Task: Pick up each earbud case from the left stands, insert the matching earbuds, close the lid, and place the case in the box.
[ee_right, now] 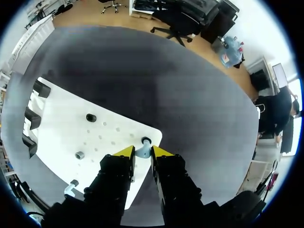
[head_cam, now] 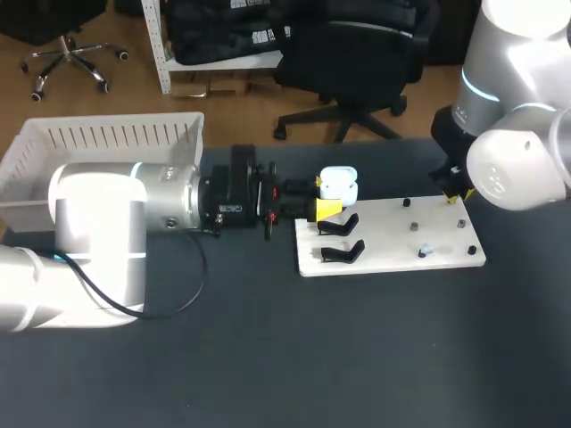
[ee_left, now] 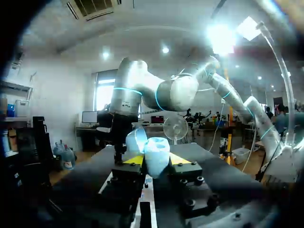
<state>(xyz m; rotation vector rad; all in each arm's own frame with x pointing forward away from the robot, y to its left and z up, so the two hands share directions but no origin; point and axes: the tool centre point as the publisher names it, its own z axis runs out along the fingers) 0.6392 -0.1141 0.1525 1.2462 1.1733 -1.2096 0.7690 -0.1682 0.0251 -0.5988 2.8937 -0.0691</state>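
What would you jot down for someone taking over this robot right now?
Left gripper: shut on the white case, lid open, held at the stand end of the white board.
Right gripper: looks shut on an earbud at a corner peg of the board.
A second earbud sits on another peg. Two black stands are bare.
Done: the case is picked up.
Left: put both earbuds in, close the lid, place the case in the box. No case shows in it.
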